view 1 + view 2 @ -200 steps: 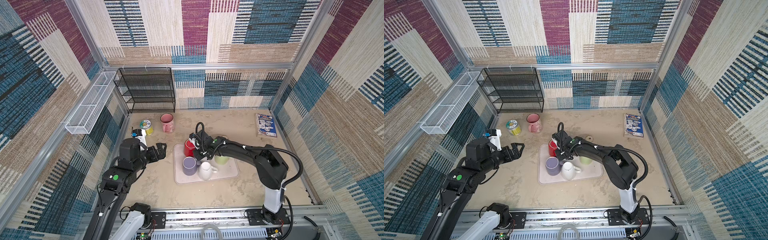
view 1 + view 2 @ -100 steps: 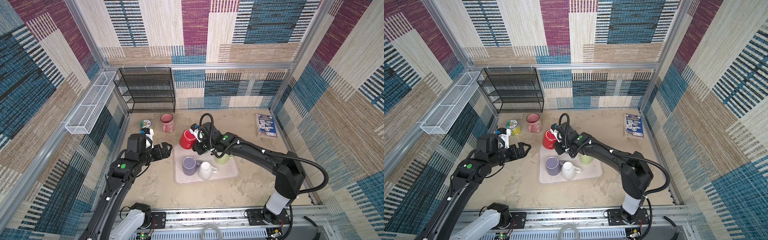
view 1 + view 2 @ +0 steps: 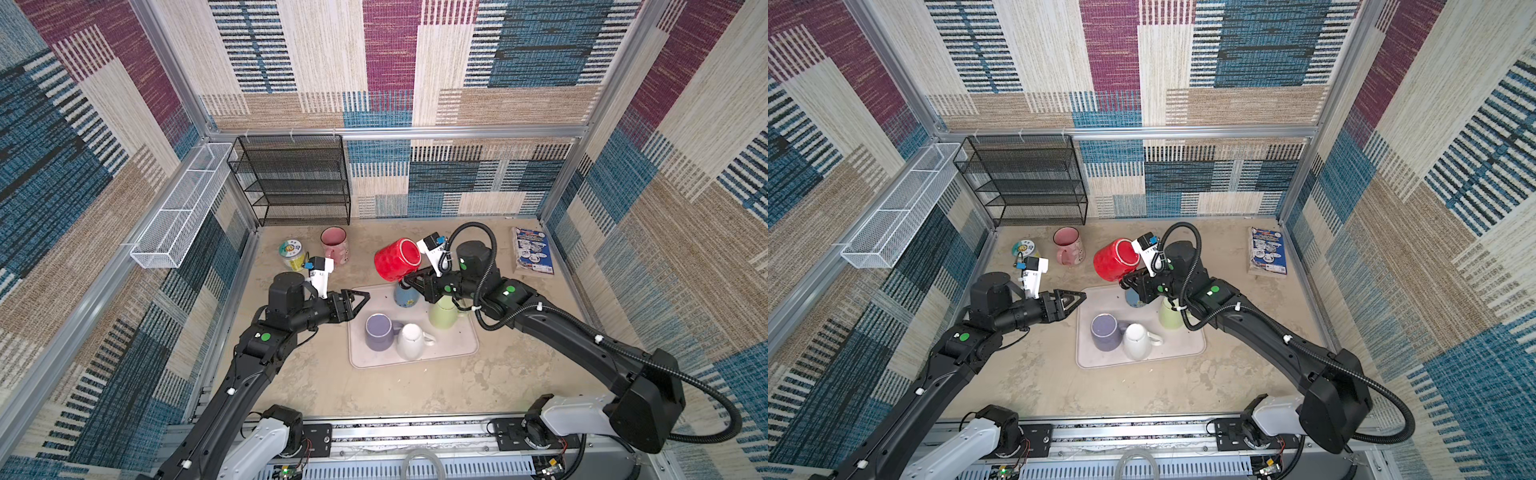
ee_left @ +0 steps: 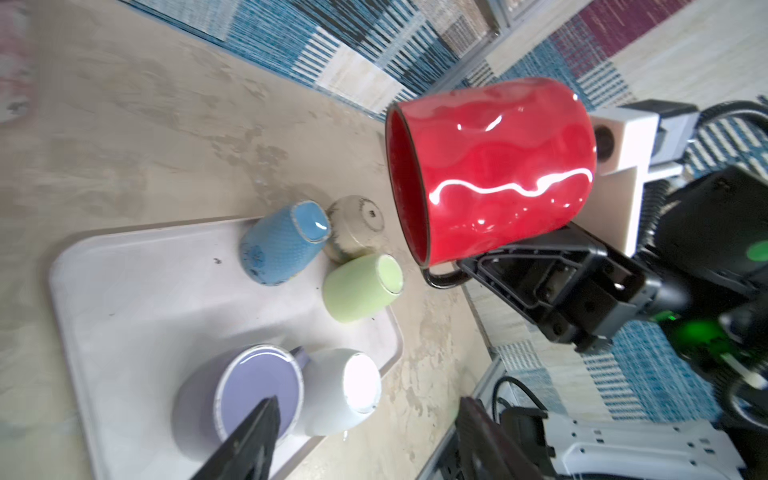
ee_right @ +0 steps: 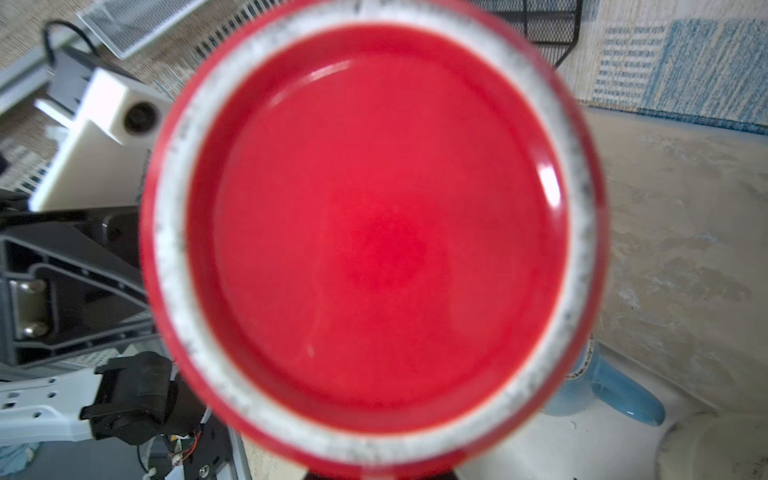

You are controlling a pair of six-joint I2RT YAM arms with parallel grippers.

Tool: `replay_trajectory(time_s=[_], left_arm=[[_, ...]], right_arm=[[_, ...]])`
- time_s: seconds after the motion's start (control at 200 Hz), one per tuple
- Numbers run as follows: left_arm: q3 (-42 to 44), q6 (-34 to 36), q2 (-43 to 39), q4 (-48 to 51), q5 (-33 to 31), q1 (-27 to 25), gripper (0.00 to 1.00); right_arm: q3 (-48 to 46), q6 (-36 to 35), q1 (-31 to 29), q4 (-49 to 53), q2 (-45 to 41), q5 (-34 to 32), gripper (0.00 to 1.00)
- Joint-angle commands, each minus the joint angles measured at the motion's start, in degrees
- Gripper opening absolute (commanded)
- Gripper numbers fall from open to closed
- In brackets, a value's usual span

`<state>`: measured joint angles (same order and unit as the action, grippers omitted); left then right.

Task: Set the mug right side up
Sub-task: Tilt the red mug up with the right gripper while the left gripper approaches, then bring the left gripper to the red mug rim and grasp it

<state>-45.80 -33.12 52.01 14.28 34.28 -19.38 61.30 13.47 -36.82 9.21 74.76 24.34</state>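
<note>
Red mug [image 3: 395, 259] is hanging in the air on its side. The right gripper [image 3: 409, 282] is clamping the dark handle [image 4: 440, 279] with its jaws drawn tight together. In the right wrist view the mug's base [image 5: 374, 232], ringed in unglazed white, is filling most of the frame. Its mouth is facing the left arm's side. It is hovering over the far edge of the pale tray [image 3: 457, 353], just above an upturned blue cup [image 3: 405, 296]. A green mug [image 3: 442, 315], a purple mug [image 3: 378, 330] and a white mug [image 3: 411, 341] are sitting on the tray, the last two touching. The left gripper [image 3: 359, 297] is pointing at the tray's left edge, its fingers [image 4: 253, 432] standing apart and gripping nothing. Farther out, a pink mug [image 3: 334, 245] and a small tin [image 3: 293, 254] are standing near a black wire rack [image 3: 299, 183]. A printed packet [image 3: 534, 249] is lying by the right wall.
</note>
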Motion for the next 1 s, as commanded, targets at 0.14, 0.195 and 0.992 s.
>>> replay_trajectory(time_s=[0.14, 0.195, 0.992], left_arm=[[2.8, -8.7, 7.5, -26.6, 7.0, -5.8, 0.68], [3.0, -9.8, 9.1, -30.7, 7.7, -6.7, 0.66], [1.7, -17.6, 20.8, -61.3, 10.0, -10.9, 0.36]], right_arm=[[-5.9, 7.6, 4.3, -20.0, -5.8, 16.0, 0.0], [-6.8, 9.0, 5.1, -22.1, -6.6, 17.8, 0.0], [-11.4, 20.5, 7.9, -38.5, -4.8, 33.7, 0.0]])
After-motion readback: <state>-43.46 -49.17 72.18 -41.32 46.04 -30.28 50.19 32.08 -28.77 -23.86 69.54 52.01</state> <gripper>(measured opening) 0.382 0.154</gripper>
